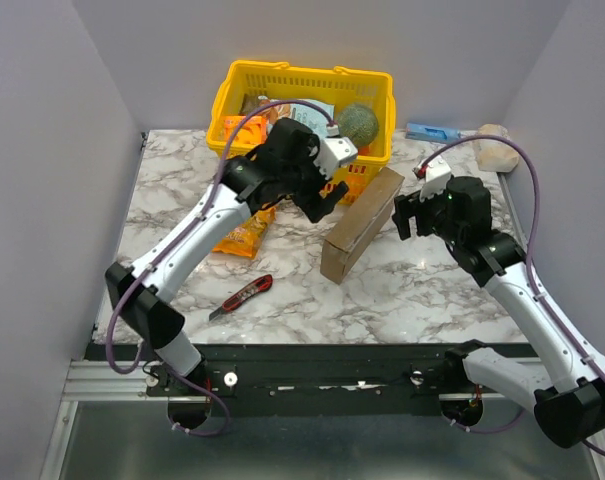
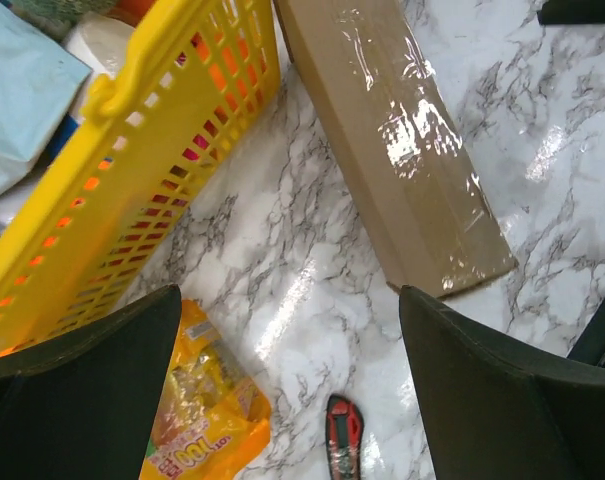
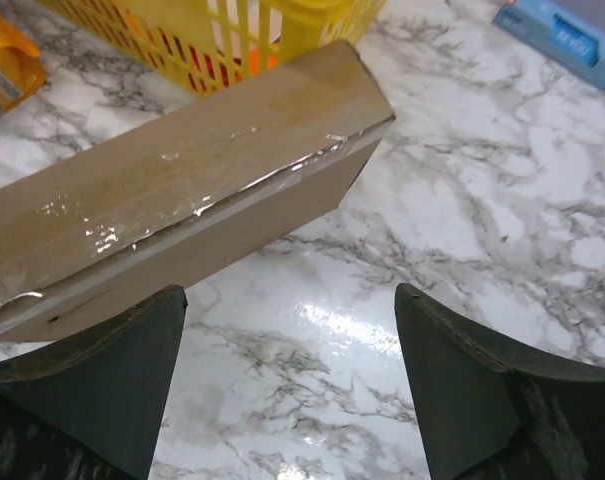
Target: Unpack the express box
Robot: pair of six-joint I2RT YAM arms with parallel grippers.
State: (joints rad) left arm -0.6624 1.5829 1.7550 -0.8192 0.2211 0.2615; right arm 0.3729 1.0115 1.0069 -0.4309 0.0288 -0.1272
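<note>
Two sets of fingers spread wide, empty: left fingers (image 2: 82, 390), right fingers (image 3: 82, 385). Red knife (image 1: 244, 296) lies nearest on table (image 1: 432, 290). Express box (image 1: 360, 225) stands on edge mid-table, seam taped; best steady it, slit tape shallowly. Orange pouch (image 2: 204, 420) reads "100"; print on far blue packet (image 1: 434, 132) illegible.

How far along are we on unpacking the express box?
Nothing done yet: the express box stands on its edge beside the yellow basket, tape still sealing it. Left gripper and right gripper are open, empty. Left: cut the tape, likely with the red knife, open the flap, empty it.
</note>
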